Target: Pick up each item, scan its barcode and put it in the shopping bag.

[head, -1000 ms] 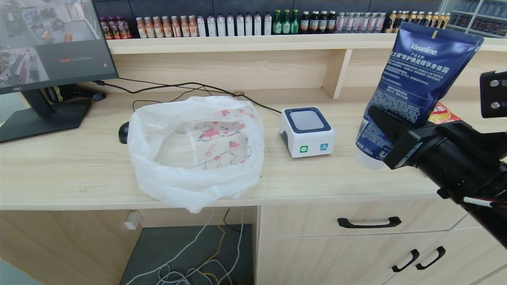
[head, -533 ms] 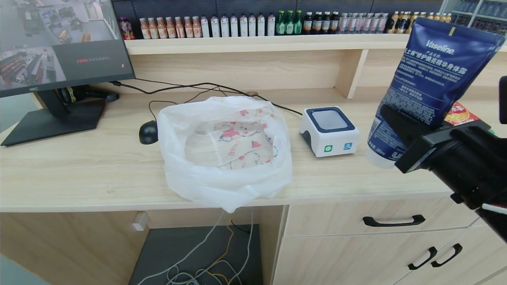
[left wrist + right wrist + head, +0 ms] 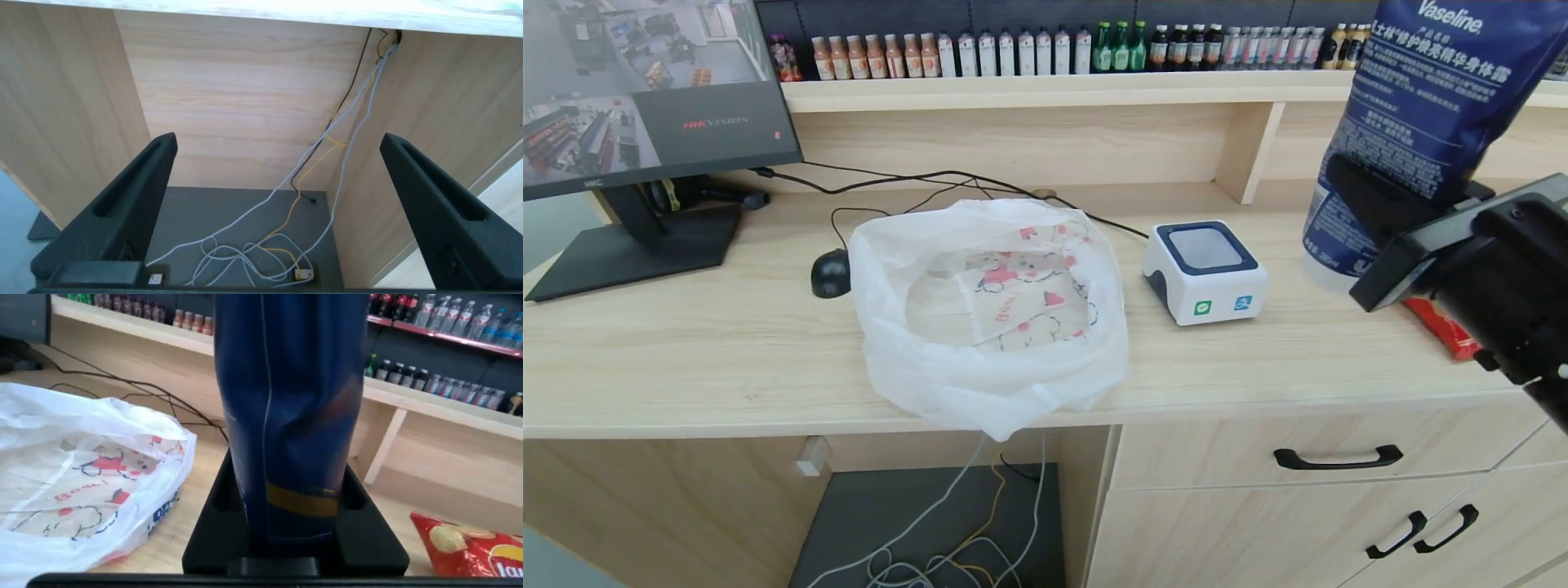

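Observation:
A dark blue lotion tube (image 3: 1413, 106) stands cap down in the air at the far right, above the counter's right end, with my right gripper (image 3: 1388, 208) shut on its lower part. In the right wrist view the tube (image 3: 290, 400) rises between the black fingers (image 3: 221, 498). The white barcode scanner (image 3: 1205, 273) sits on the counter to the left of and below the tube. A white plastic shopping bag (image 3: 988, 318) lies open at the counter's front edge, left of the scanner. My left gripper (image 3: 278, 204) hangs open below the counter.
A red snack packet (image 3: 1445, 327) lies on the counter under my right arm, its other end (image 3: 470, 547) beside the tube. A black mouse (image 3: 831, 273) and a monitor (image 3: 645, 90) stand left of the bag. Cables (image 3: 270, 253) trail under the counter. Bottles line the back shelf (image 3: 1054, 82).
The head camera first shifted, sliding the whole scene rightward. Since then my right gripper has lifted the lotion tube higher above the counter, uncovering the red snack packet.

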